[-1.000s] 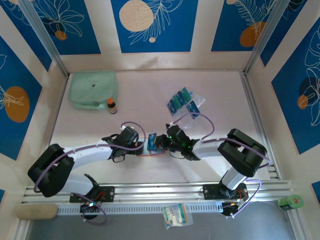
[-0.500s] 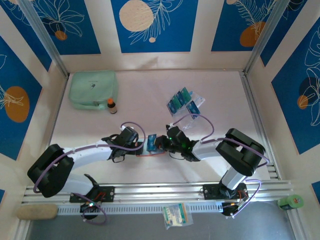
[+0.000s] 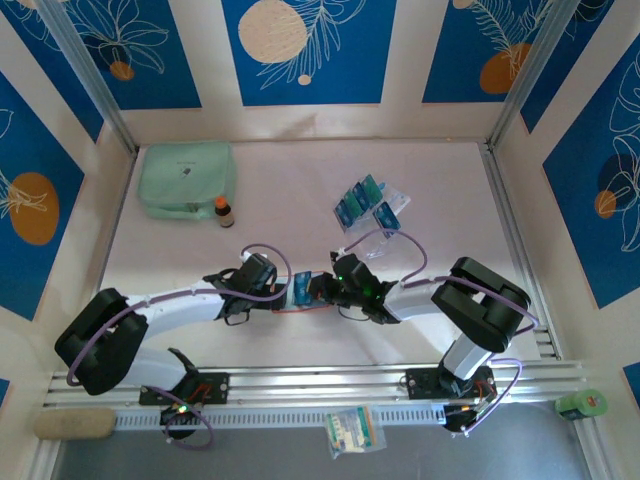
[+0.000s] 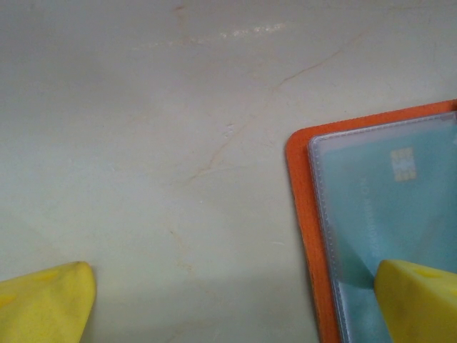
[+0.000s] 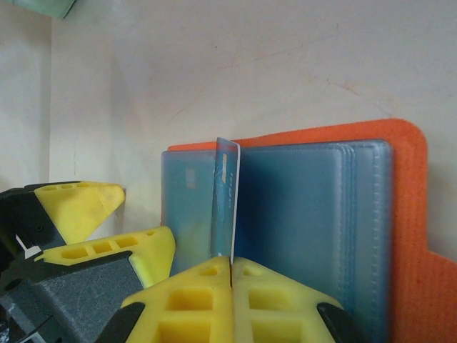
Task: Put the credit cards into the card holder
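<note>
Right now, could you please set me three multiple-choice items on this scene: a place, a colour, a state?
1. The small bottle stands: A against the far wall; B beside the mint pouch; C between the arm bases.
2. The cover of the card holder is: A black; B white; C orange.
3. The right fingers are: A shut on a card; B wide open; C shut on the bottle.
Answers: B, it stands by the pouch's corner; C, orange rims the pockets; A, they pinch the card upright.

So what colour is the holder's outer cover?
Orange; the holder shows best in the right wrist view.
</note>
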